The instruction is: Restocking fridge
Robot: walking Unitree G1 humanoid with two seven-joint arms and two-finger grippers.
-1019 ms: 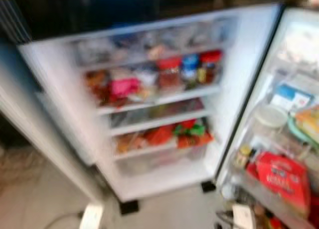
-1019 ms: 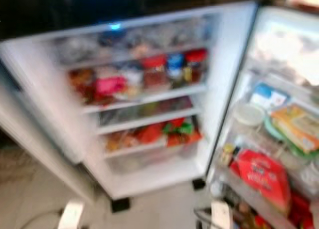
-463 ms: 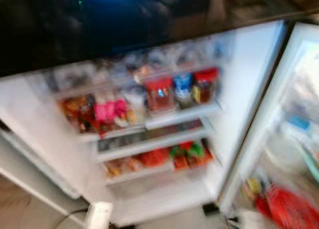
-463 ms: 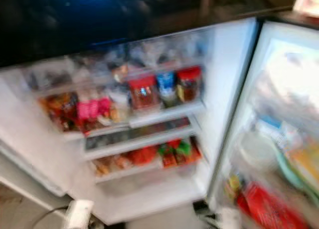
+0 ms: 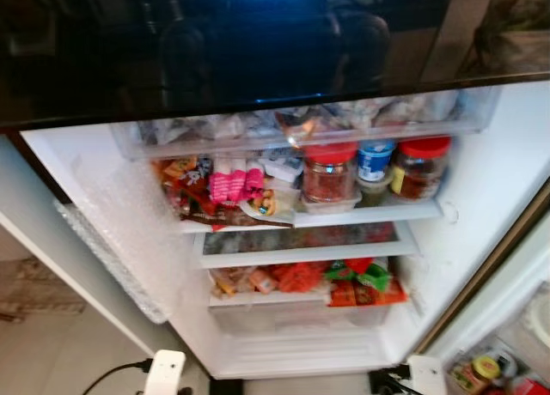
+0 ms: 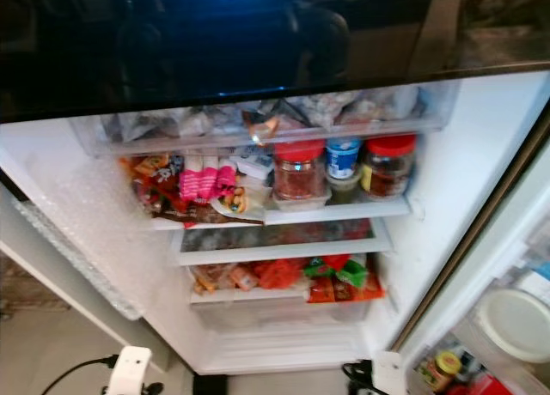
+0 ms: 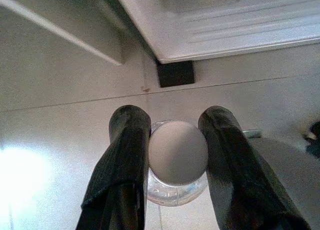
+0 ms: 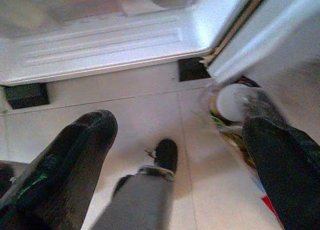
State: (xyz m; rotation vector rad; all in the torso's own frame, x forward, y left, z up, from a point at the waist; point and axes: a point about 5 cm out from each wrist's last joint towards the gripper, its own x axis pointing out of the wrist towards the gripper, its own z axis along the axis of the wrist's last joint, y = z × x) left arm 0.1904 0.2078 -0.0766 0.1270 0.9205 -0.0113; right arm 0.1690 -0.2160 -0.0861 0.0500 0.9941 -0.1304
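Fridge (image 5: 481, 206) stood open across the middle of the head views, its shelves crowded: three jars (image 5: 330, 172) at centre right, a pink packet (image 5: 230, 185) to their left, red and green packs (image 5: 352, 279) on the lowest shelf. Left tool (image 7: 175, 155) was clamped on a clear bottle with a white cap (image 7: 177, 152) above the tiled floor (image 7: 60, 120). Right tool (image 8: 175, 155) hung spread wide, holding nothing, near the fridge's lower edge.

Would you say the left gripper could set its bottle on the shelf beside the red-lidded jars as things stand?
Probably not there: the left gripper holds the bottle low by the floor, and the jars and packets crowd that shelf.
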